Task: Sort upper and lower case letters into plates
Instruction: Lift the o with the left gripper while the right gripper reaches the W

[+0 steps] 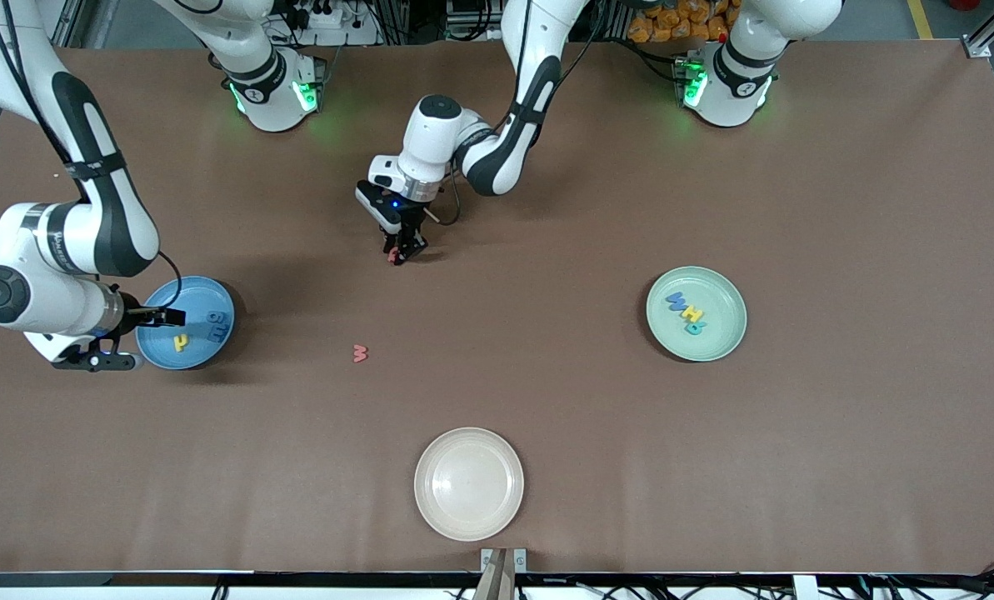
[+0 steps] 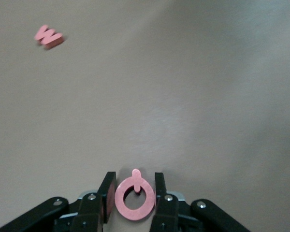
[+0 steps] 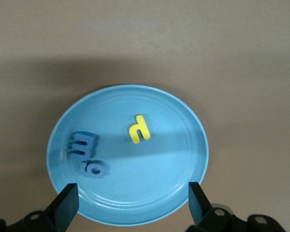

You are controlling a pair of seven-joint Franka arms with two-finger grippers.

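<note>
Left wrist view shows ring-shaped red letter (image 2: 135, 199) pinched, front view shows only a bit of it

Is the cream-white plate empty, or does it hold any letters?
Empty. The cream-white plate shows only its bare inside in the front view; the letters lie in the light blue plate, the mint green plate, or on the table.

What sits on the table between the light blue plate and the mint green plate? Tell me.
In the front view, only a red letter w lies on the table between the light blue plate and the mint green plate.

Matt brown table (image 1: 838, 467); glossy plastic blue plate (image 3: 183, 159); foam-like pink ring letter (image 2: 135, 199).
</note>
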